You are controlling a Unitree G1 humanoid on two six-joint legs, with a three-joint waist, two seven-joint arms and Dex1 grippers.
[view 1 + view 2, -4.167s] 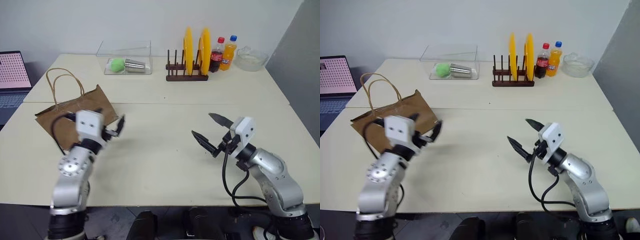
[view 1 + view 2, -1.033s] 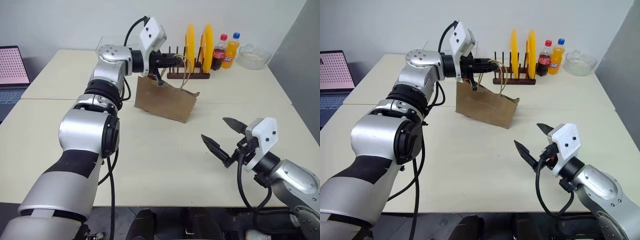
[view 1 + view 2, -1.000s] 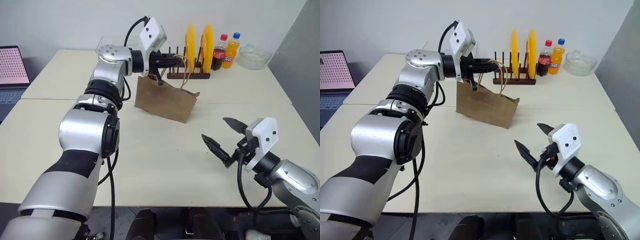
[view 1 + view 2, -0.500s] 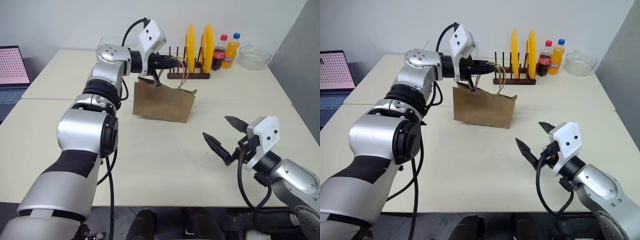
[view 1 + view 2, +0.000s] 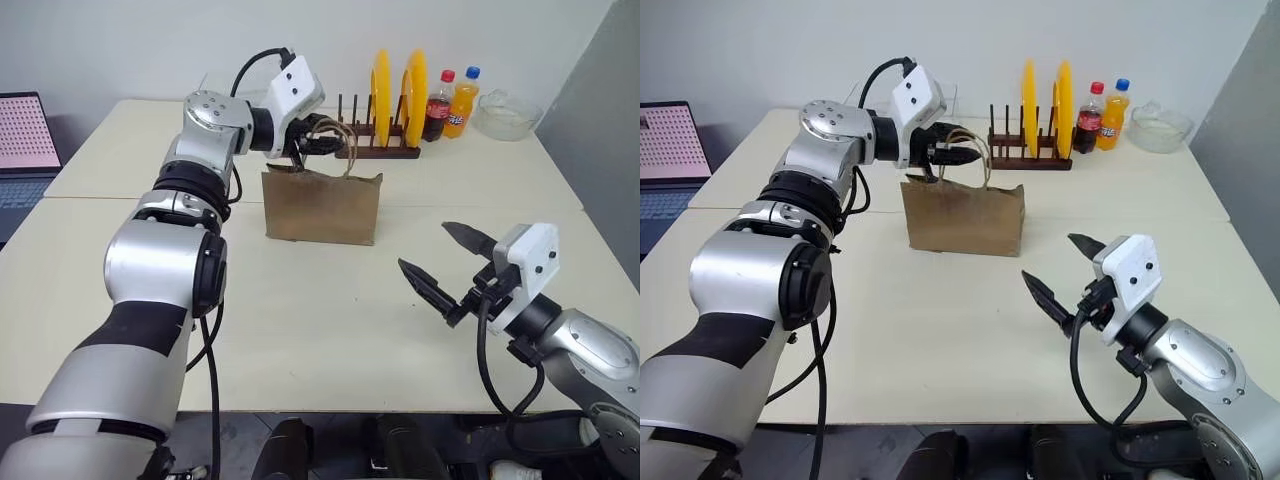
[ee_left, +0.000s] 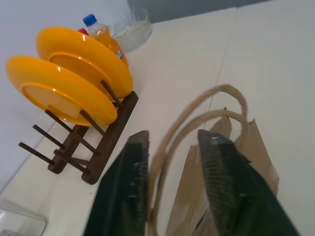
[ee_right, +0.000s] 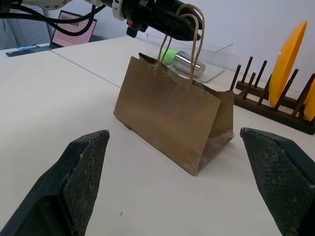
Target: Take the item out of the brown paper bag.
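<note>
The cream-coloured table (image 5: 330,330) carries everything, and the change on it is plain: a second ago the small brown kraft paper bag (image 5: 322,207) hung tilted from the left arm with one corner down, and now it stands upright and square on the tabletop near the middle, in front of the dark wooden plate rack (image 5: 375,150) with its two upright yellow plates (image 5: 377,88).

The left gripper (image 5: 945,148) is at the top of the bag among the two thin twisted-paper loop handles (image 6: 197,123). Its two black fingers (image 6: 123,191), pressed together on the handles a second ago, now stand parted, with the loops running loose through the gap between them in the left wrist view. So the bag looks set down and the grip on it let go or nearly so.

The right gripper (image 5: 448,268) hovers low over the near right part of the table, well apart from the bag, its fingers spread wide and holding nothing; its wrist view looks straight at the bag's broad face.

For the task, the carrying step seems finished and the reaching-in step not yet begun. The item inside is hidden by the bag's walls. The mouth looks narrow, so it may need holding open.
</note>
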